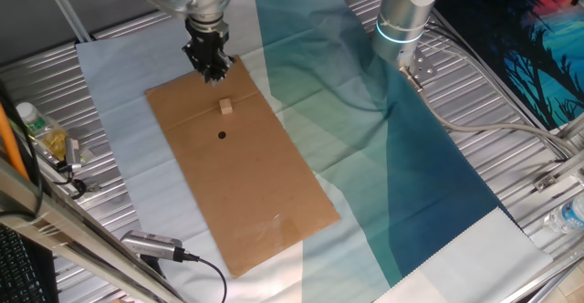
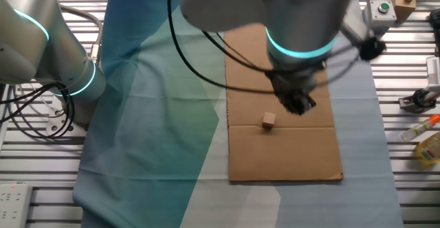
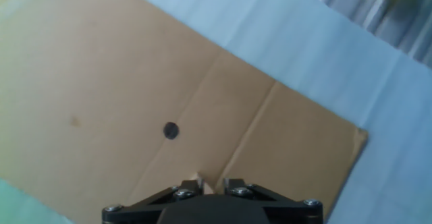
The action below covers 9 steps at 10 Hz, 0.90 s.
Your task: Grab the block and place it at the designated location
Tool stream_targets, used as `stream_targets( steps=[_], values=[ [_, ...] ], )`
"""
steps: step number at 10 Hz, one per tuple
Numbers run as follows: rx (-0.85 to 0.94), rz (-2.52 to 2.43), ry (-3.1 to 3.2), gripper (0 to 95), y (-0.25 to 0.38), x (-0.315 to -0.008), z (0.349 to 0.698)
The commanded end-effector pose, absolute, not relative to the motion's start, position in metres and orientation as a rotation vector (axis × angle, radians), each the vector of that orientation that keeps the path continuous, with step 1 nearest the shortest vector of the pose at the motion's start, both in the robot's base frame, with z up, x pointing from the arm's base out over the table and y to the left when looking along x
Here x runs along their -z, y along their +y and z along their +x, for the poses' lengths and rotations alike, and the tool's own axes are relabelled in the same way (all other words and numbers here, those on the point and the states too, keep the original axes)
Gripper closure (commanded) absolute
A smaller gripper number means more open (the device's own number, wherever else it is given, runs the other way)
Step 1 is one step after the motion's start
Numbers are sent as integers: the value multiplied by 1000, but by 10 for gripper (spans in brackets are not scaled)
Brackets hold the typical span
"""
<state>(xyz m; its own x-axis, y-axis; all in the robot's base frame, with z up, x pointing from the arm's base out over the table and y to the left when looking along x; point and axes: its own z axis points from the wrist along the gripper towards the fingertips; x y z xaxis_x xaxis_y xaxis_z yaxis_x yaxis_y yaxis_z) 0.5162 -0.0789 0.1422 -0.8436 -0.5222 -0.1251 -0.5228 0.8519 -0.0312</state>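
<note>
block (image 1: 225,108) sits free on the cardboard (image 1: 265,203), just past the fold line, toward the far end of the table in one fixed view. dot (image 1: 222,136) is near it, on the other side of the fold, toward the table's middle. nothing between the 2.

gripper (image 1: 216,73) hangs above the cardboard's far edge, near the block but apart from it, holding nothing. in the other fixed view it sits just beside the block, above it, no contact. i can't tell how wide the jaws stand: both fixed views show a dark blur at the tips, and the hand view shows only the base of the fingers at the bottom edge. a sliver of tan there is probably the block's corner (image 3: 194,183), not certain.

handling, my read: small wooden cube, so light, rigid, not fragile. flat sides give a clean pinch, but the wood looks smooth and it's about fingertip-wide, so little room for offset. take it on 2 opposite flat faces, centred, pads square to the faces, not across the corners. it sits slightly rotated relative to the cardboard edges, so align the wrist first. a finger clipping it on descent will likely slide it on the cardboard or tip it. modest force should do.

pick not yet started. dot is unobstructed in the hand view.
</note>
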Motion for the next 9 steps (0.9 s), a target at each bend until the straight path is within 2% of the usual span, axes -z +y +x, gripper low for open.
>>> stream_targets(
  steps=[1, 6, 7, 9],
  values=[
    [42, -1175, 2780, 760, -80, -142, 517],
    [167, -1642, 2544, 760, -79, -140, 520],
    [169, -1671, 2524, 570, -78, -139, 521],
    [169, -1684, 2516, 570, -77, -135, 522]
  ],
)
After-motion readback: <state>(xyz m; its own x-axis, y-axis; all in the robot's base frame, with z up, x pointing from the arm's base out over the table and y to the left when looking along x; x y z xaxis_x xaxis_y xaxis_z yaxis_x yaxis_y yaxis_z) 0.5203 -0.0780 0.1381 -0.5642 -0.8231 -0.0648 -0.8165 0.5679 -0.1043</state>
